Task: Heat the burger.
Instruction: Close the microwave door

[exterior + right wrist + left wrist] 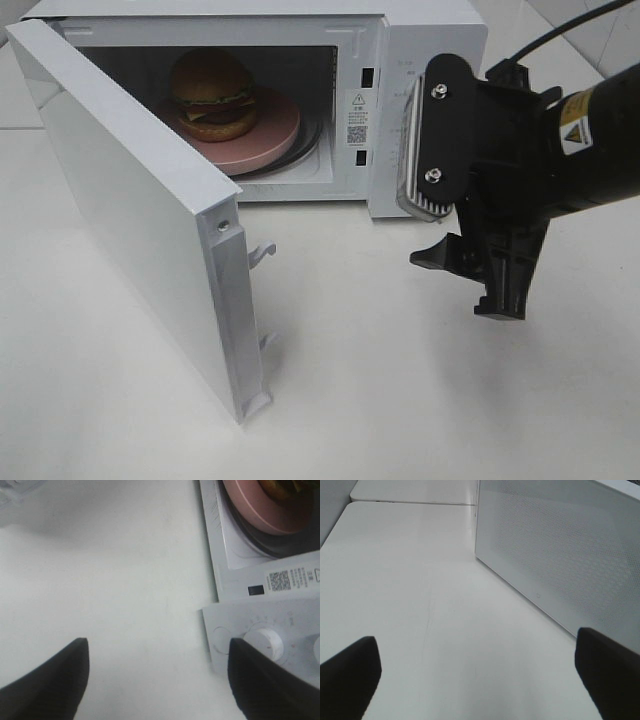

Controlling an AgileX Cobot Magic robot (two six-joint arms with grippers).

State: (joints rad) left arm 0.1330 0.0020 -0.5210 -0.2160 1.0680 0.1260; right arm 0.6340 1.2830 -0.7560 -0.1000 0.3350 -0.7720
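While right arm (560,150) covers microwave (420,30) dials (263,645), burger (212,92) dim inside, door (120,200) open

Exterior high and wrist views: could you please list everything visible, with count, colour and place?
microwave: one, white, back of table, standing open.
plate: one, pink, inside the microwave.
burger: one, golden-brown bun with green lettuce, on the plate.
knob: one clearly visible, white, on microwave's front.
table: one, white, beneath everything.
left gripper: one, black, open and empty, above table beside microwave.
right gripper: one, black, open and empty, before microwave's right front.
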